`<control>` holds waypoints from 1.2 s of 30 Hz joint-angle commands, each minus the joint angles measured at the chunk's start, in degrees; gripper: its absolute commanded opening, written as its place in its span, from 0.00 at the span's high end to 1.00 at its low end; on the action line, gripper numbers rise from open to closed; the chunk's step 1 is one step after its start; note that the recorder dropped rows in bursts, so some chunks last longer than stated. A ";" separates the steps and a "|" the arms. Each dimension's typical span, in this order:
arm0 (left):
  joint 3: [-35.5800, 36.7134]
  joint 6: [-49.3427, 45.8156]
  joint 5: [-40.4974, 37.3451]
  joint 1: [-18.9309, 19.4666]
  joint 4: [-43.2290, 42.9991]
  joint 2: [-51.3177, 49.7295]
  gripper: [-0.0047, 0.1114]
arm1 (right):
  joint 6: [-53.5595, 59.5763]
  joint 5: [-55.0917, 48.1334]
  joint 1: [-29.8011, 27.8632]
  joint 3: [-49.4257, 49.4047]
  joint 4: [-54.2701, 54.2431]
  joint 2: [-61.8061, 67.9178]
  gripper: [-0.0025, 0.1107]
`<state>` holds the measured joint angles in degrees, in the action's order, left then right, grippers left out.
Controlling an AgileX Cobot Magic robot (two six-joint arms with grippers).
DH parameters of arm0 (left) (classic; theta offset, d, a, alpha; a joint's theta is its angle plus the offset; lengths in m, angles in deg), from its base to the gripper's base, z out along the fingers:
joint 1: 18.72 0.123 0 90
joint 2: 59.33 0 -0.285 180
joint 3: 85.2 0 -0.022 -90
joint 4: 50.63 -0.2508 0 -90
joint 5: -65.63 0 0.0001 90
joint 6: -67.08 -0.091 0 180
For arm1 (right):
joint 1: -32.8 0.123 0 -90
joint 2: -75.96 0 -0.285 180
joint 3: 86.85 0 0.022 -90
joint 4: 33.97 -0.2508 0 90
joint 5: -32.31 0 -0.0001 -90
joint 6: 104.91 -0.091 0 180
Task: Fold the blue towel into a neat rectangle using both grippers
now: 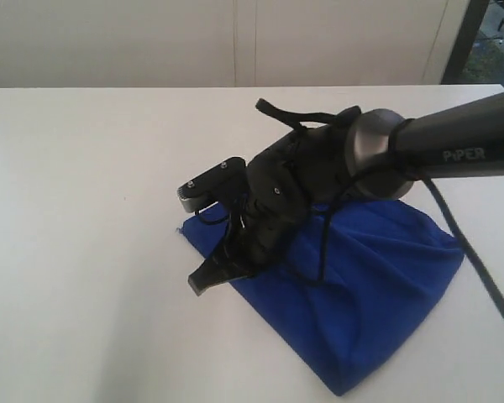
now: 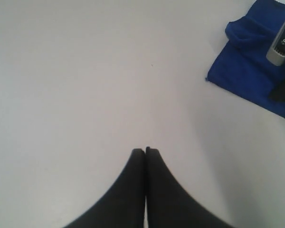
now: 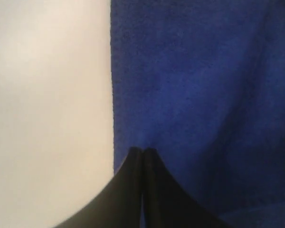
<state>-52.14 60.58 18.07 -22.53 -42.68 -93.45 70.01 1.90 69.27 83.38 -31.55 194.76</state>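
Observation:
The blue towel [image 1: 378, 285] lies bunched on the white table, right of centre, with one corner pointing toward the front edge. My right gripper [image 1: 203, 284] reaches in from the right on the grey "PiPER" arm [image 1: 462, 138], and its tips are low over the towel's left edge. In the right wrist view the right gripper [image 3: 142, 151] is shut, just inside the edge of the towel [image 3: 204, 85], with no cloth visible between the fingers. My left gripper [image 2: 145, 150] is shut over bare table, well away from the towel [image 2: 237, 76]. It is outside the exterior view.
The white table [image 1: 84, 210] stretches wide to the left and front of the towel. A pale wall runs behind its far edge. Black cables [image 1: 479, 260] hang from the right arm over the towel's right side.

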 commanded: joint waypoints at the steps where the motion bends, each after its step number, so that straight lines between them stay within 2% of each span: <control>1: 0.28 0.09 -0.46 0.21 0.35 0.38 0.96 | 0.44 4.19 0.07 -0.10 -0.47 2.43 0.98; 17: 0.28 0.09 -0.46 0.21 0.35 0.38 0.96 | -8.56 16.29 -0.14 8.16 -0.57 11.28 0.98; 25: 0.28 0.09 -0.46 0.21 0.35 0.38 0.96 | -13.58 22.56 -3.05 13.36 -0.57 16.35 0.98; 33: 0.28 0.09 -0.46 0.21 0.35 0.38 0.96 | -14.86 24.03 -3.63 14.74 -0.90 12.33 0.98; 36: 0.28 0.09 -0.46 0.21 0.35 0.38 0.96 | -14.61 20.72 -3.63 14.74 -0.90 8.18 0.98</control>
<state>-52.14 60.58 18.07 -22.53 -42.68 -93.45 55.47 24.72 66.06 97.57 -32.41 207.12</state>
